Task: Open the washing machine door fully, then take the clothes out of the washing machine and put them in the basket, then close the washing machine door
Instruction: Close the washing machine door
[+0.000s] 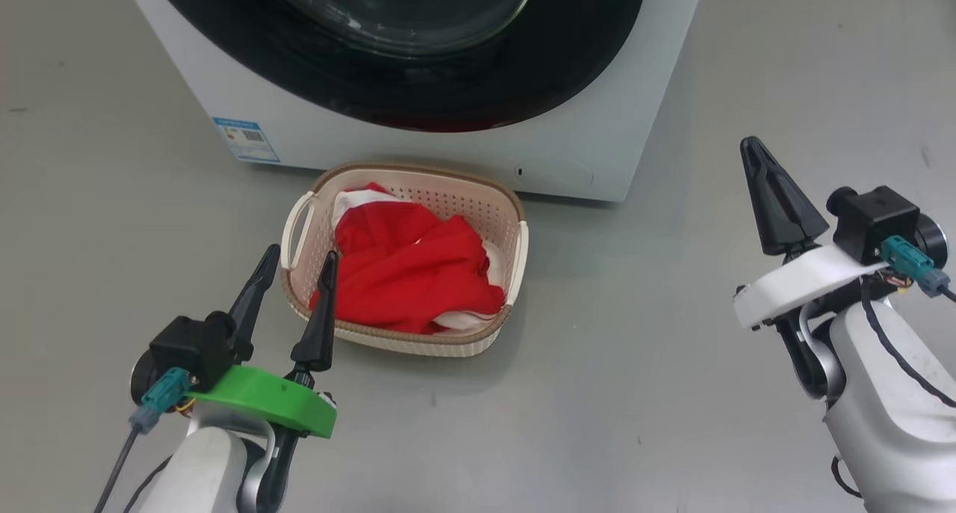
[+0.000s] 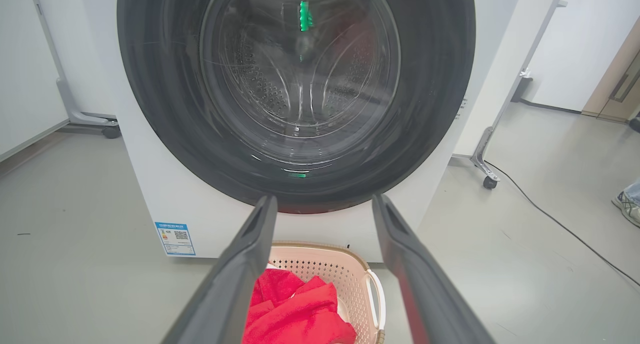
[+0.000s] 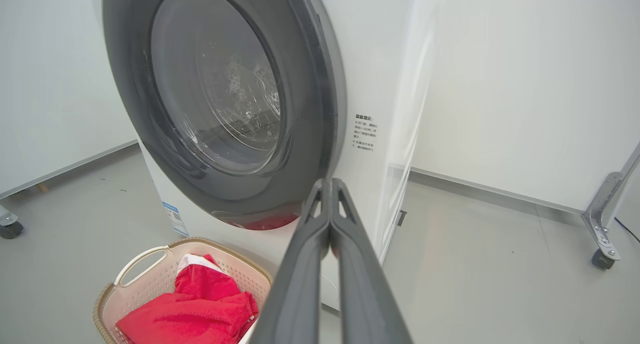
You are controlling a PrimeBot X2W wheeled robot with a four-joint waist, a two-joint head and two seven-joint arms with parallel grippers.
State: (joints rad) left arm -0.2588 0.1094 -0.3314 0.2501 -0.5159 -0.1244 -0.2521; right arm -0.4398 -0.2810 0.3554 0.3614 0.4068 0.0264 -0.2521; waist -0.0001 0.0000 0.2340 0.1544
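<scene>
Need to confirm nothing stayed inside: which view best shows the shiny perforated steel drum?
Left wrist view: it looks squarely through the round black-rimmed glass door at the drum. Right wrist view catches it obliquely behind glare; head view crops to the door's lower glass.

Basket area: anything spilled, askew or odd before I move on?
Nothing stands out. The clothes lie inside the basket, none on the floor, and the washing machine door sits flush against the washing machine.

The grey floor (image 1: 657, 393) carries the washing machine (image 1: 336, 143) and, just in front, the basket (image 1: 455, 199).
</scene>
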